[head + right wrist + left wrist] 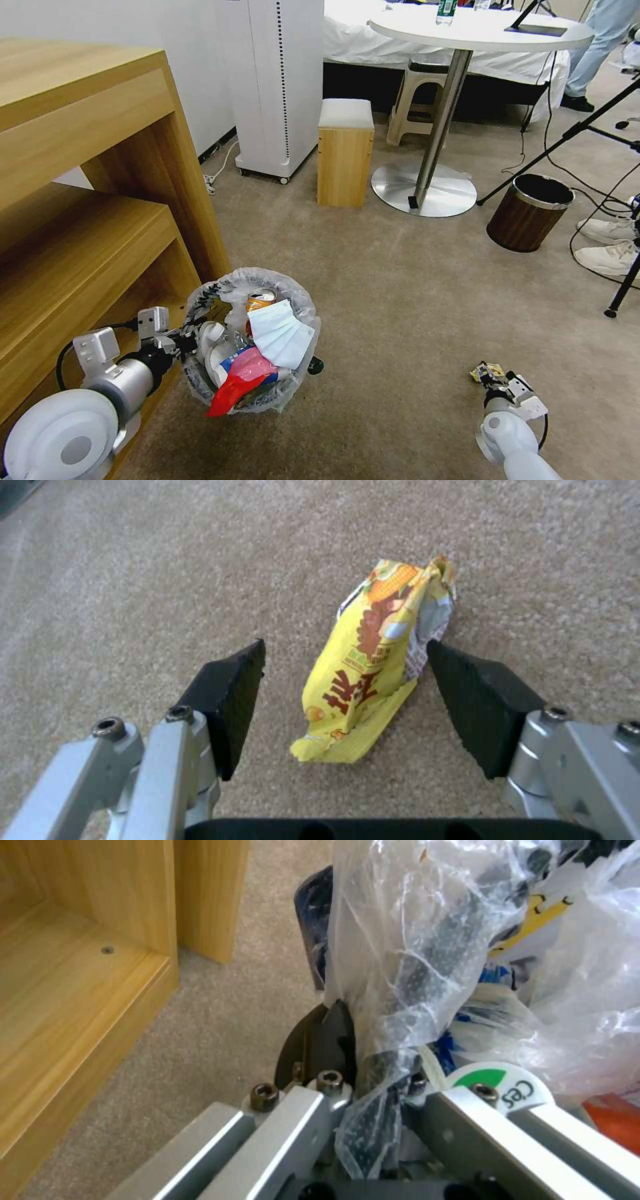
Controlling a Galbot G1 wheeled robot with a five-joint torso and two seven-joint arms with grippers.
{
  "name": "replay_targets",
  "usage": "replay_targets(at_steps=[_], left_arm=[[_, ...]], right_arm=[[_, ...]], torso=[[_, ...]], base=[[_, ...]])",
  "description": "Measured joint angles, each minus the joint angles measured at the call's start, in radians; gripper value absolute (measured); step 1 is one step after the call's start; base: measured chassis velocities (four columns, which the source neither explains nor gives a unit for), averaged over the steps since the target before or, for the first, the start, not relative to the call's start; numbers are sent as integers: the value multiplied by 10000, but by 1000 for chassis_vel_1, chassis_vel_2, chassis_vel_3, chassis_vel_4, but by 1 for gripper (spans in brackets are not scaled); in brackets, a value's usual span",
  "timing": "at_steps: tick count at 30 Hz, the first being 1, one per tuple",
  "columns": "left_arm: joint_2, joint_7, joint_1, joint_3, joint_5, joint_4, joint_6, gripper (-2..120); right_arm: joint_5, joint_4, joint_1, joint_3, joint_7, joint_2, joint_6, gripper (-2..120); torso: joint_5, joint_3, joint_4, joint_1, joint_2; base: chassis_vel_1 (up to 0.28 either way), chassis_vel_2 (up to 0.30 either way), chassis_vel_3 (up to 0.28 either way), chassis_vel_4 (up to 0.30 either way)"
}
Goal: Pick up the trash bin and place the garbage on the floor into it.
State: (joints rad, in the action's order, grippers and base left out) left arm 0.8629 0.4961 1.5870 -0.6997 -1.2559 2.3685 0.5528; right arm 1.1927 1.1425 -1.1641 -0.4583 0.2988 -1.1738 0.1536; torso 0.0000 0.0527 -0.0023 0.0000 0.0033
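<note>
**Left tool clamps the bin rim while our right tool straddles a yellow wrapper**

Left tool (189, 347) is closed on the rim of the trash bin (303, 313); in our left wrist view its black fingers (327, 1040) pinch the bin wall together with the crinkly translucent bag (413, 940). We hold the bin just beside the lower corner of the wooden shelf unit (87, 220), above the beige carpet floor (400, 287); we cannot tell whether its base touches the carpet. Inside the bin we see a crushed orange can (261, 300), a white slipper (283, 333), a red wrapper (230, 393) hanging over the near rim, and a blue-and-white face mask (217, 357).

Our right tool (497, 383) is down at the floor, well apart from the bin, with its fingers spread wide. In the right wrist view the yellow wrapper (373, 665) lies flat on the carpet between the two black pads (230, 695); one pad is just beside the wrapper's edge and the other stands clear of it, so nothing is gripped.

Farther off on the carpet stand a brown wood-look bin (527, 213), a small wooden stool (345, 153) and the round base of a white table (423, 190).
</note>
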Motion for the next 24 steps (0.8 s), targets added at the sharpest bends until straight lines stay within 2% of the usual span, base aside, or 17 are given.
replay_targets(at_steps=[9, 12, 20, 24], left_arm=[[11, 14, -2, 0, -32, 57, 0, 0], [-7, 21, 28, -17, -65, 148, 0, 0], [-3, 29, 71, -24, -99, 225, 4, 0], [-20, 29, 74, -23, -107, 225, 6, 0]], right_arm=[[-37, -192, 104, 38, -49, -9, -1, 63], [-75, -393, 214, 76, -106, -14, -1, 58], [-142, -648, 402, 164, -134, -87, -3, 56], [-173, -730, 459, 188, -135, -98, -4, 50]], torso=[[0, 0, 0, 0, -1], [-1, 0, 0, 0, 0], [0, 0, 0, 0, 0], [-1, 0, 0, 0, -1]], base=[[0, 0, 0, 0], [0, 0, 0, 0], [0, 0, 0, 0], [0, 0, 0, 0]])
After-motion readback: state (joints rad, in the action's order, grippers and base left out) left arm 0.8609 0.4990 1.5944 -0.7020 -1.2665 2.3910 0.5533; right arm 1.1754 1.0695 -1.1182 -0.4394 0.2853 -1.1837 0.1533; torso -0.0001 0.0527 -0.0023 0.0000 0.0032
